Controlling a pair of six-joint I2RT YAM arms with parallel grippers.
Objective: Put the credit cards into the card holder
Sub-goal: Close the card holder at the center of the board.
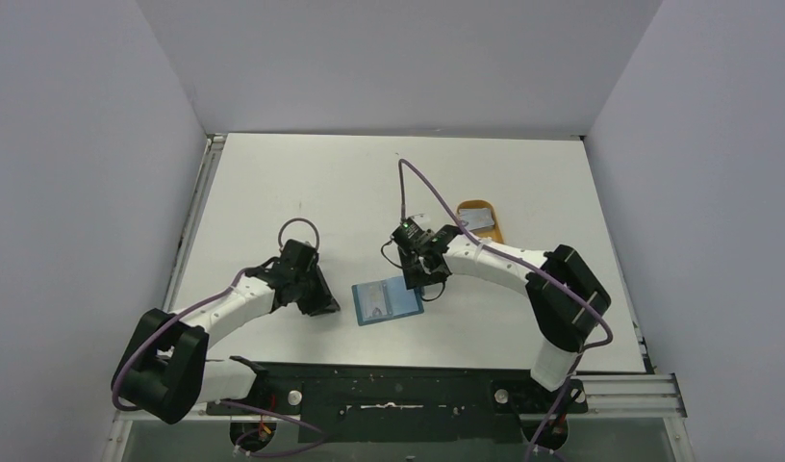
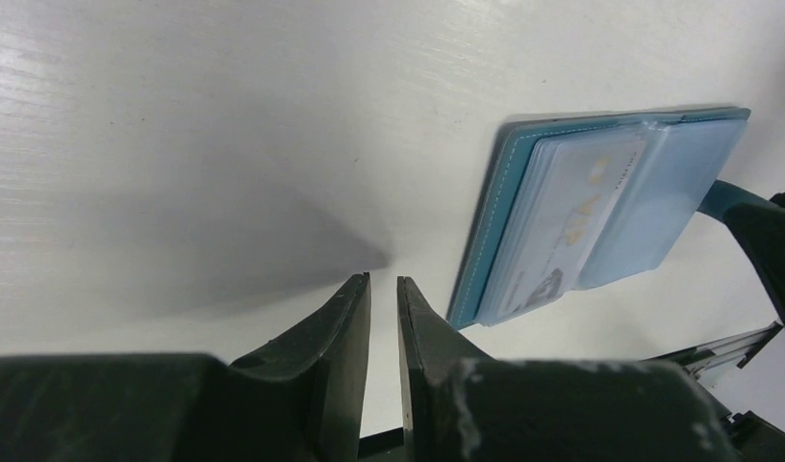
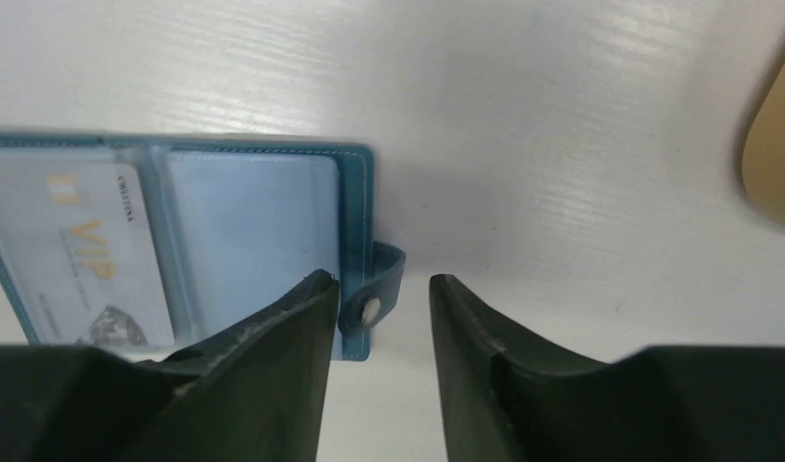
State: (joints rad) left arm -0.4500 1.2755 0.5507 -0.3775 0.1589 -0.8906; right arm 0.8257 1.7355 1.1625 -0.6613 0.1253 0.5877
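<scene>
The teal-blue card holder [image 1: 389,300] lies open and flat on the table between the two arms. One whitish credit card [image 2: 571,221] with gold lettering sits in its clear sleeve [image 3: 71,250]. My left gripper [image 1: 321,303] rests just left of the holder, its jaws [image 2: 384,281] a narrow gap apart with only table between them. At the holder's right edge my right gripper [image 1: 425,281] is open [image 3: 379,277], poised over the snap-button tab [image 3: 374,308] and gripping nothing. A grey credit card [image 1: 477,220] lies in the orange tray.
The orange oval tray [image 1: 466,205] sits behind and to the right of my right gripper and shows at the right edge of the right wrist view [image 3: 773,164]. White walls close in the table on three sides.
</scene>
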